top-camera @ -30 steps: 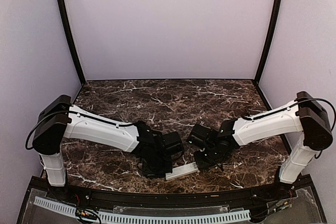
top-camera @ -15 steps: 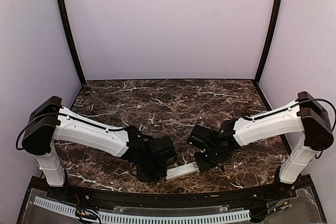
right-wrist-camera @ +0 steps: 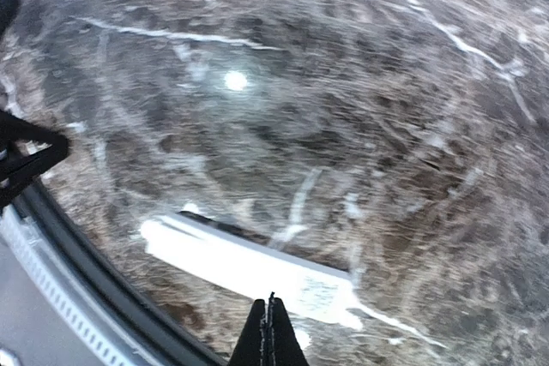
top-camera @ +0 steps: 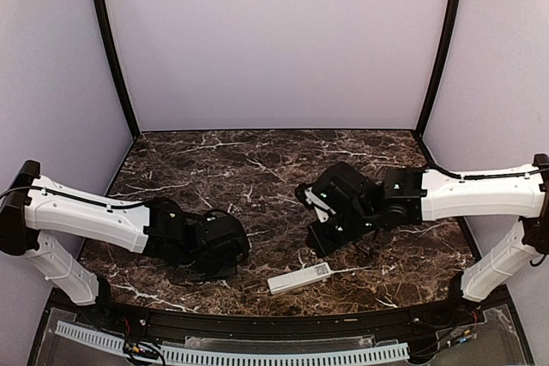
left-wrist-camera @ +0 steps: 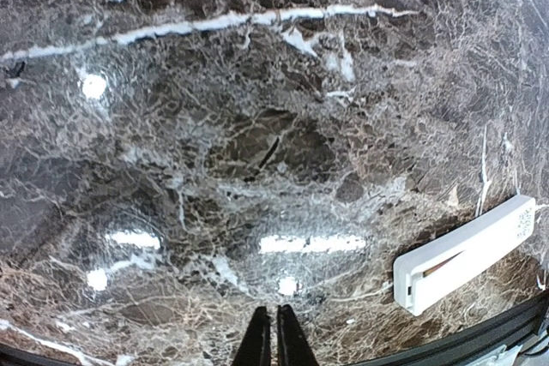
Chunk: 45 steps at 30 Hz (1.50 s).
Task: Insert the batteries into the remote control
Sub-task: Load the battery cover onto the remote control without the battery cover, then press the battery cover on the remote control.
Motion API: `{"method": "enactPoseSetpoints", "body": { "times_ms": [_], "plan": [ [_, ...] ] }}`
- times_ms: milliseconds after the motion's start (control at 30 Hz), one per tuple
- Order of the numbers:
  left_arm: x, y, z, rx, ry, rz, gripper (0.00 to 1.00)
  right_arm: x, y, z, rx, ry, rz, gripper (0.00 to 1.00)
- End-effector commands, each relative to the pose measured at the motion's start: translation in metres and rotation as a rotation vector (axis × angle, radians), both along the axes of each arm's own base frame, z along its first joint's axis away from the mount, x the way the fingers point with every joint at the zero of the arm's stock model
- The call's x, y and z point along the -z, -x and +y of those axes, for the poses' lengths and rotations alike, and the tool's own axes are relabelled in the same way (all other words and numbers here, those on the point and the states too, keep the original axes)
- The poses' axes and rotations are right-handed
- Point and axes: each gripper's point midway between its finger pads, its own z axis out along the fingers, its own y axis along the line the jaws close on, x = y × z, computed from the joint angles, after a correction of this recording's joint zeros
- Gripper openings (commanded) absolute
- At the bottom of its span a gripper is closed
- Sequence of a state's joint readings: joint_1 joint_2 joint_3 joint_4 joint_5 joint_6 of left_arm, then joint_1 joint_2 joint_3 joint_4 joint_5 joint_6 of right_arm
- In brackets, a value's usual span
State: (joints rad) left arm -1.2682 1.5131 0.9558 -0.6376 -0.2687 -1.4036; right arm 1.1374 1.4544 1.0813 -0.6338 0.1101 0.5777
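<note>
Two robot arms have just drawn back from the slim white rectangular plastic remote control point(top-camera: 299, 279), which a second ago sat between their claws at the near edge of the dark brown white-veined marble desk point(top-camera: 257, 169). Seen from above, the remote now lies alone at about six o'clock on the desk, slanted, with its label end toward two to three o'clock, touching neither arm. The left claw point(left-wrist-camera: 268, 336) has swung out toward eight o'clock and hangs low over bare marble, its two dark fingers pressed together with only a hairline gap, pinching nothing. The right claw point(right-wrist-camera: 268, 332) has lifted away toward two o'clock and is likewise pressed together and empty, looking down on the remote's labelled back. From the left wrist view, the near end of the remote shows a dark slot along its side with a hint of orange inside, perhaps a battery in the compartment, though it is too small to be sure. No loose batteries and no separate cover are visible on the desk. This retreat suggests the loading is finished or nearly so; whether the compartment is properly closed cannot be told.
</note>
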Motion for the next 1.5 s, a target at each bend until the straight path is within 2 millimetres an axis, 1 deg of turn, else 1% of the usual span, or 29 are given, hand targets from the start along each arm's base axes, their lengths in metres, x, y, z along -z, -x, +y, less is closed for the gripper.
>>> {"method": "enactPoseSetpoints", "body": {
  "times_ms": [0,33,67,100,133,167,200,233,267,333,400,567,700,800,900,967,1100,1167,1233,1300,1467],
  "plan": [
    [-0.008,-0.012,0.018,-0.016,-0.03,-0.11,0.09,-0.009,0.054,0.064,-0.314,-0.217,0.076,0.0],
    [-0.011,-0.013,0.018,-0.013,-0.023,-0.12,0.12,-0.003,0.058,0.07,-0.331,-0.212,0.09,0.0],
    [-0.012,-0.013,0.019,-0.008,-0.027,-0.133,0.18,0.004,0.059,0.074,-0.341,-0.201,0.104,0.0],
    [-0.014,-0.014,0.019,-0.006,-0.023,-0.149,0.22,0.009,0.06,0.077,-0.348,-0.191,0.111,0.0],
    [-0.016,-0.014,0.02,0.002,-0.021,-0.157,0.31,0.016,0.061,0.08,-0.351,-0.183,0.121,0.0],
    [-0.018,-0.014,0.019,0.006,-0.014,-0.169,0.36,0.021,0.061,0.081,-0.354,-0.178,0.129,0.0],
    [-0.019,-0.014,0.02,0.015,-0.01,-0.176,0.44,0.025,0.062,0.084,-0.361,-0.174,0.14,0.0],
    [-0.02,-0.014,0.019,0.019,0.0,-0.186,0.48,0.029,0.063,0.085,-0.366,-0.171,0.147,0.0],
    [-0.02,-0.014,0.021,0.024,0.003,-0.192,0.54,0.03,0.063,0.087,-0.367,-0.17,0.151,0.0],
    [-0.021,-0.014,0.021,0.033,0.016,-0.209,0.6,0.034,0.063,0.089,-0.368,-0.17,0.154,0.0],
    [-0.022,-0.014,0.021,0.04,0.027,-0.221,0.62,0.038,0.063,0.09,-0.366,-0.164,0.157,0.0],
    [-0.025,-0.018,0.021,0.051,0.015,-0.248,0.65,0.047,0.061,0.095,-0.375,-0.138,0.164,0.0],
    [-0.029,-0.02,0.024,0.054,-0.012,-0.264,0.65,0.042,0.057,0.098,-0.376,-0.135,0.141,0.0],
    [-0.029,-0.02,0.026,0.056,-0.014,-0.266,0.65,0.043,0.055,0.098,-0.369,-0.132,0.134,0.0],
    [-0.027,-0.019,0.026,0.055,-0.011,-0.265,0.65,0.058,0.055,0.096,-0.362,-0.113,0.149,0.0],
    [-0.027,-0.02,0.026,0.055,-0.014,-0.266,0.65,0.074,0.055,0.093,-0.353,-0.089,0.176,0.0],
    [-0.027,-0.02,0.027,0.056,-0.022,-0.27,0.65,0.109,0.059,0.079,-0.323,-0.031,0.229,0.0],
    [-0.026,-0.02,0.028,0.055,-0.025,-0.27,0.64,0.119,0.059,0.074,-0.309,-0.007,0.242,0.0],
    [-0.026,-0.02,0.028,0.056,-0.026,-0.27,0.64,0.118,0.058,0.074,-0.305,-0.004,0.238,0.0],
    [-0.026,-0.02,0.027,0.06,-0.028,-0.269,0.64,0.112,0.056,0.075,-0.303,-0.013,0.228,0.0],
    [-0.027,-0.021,0.026,0.07,-0.033,-0.273,0.64,0.085,0.053,0.081,-0.311,-0.05,0.195,0.0]
  ]
}}
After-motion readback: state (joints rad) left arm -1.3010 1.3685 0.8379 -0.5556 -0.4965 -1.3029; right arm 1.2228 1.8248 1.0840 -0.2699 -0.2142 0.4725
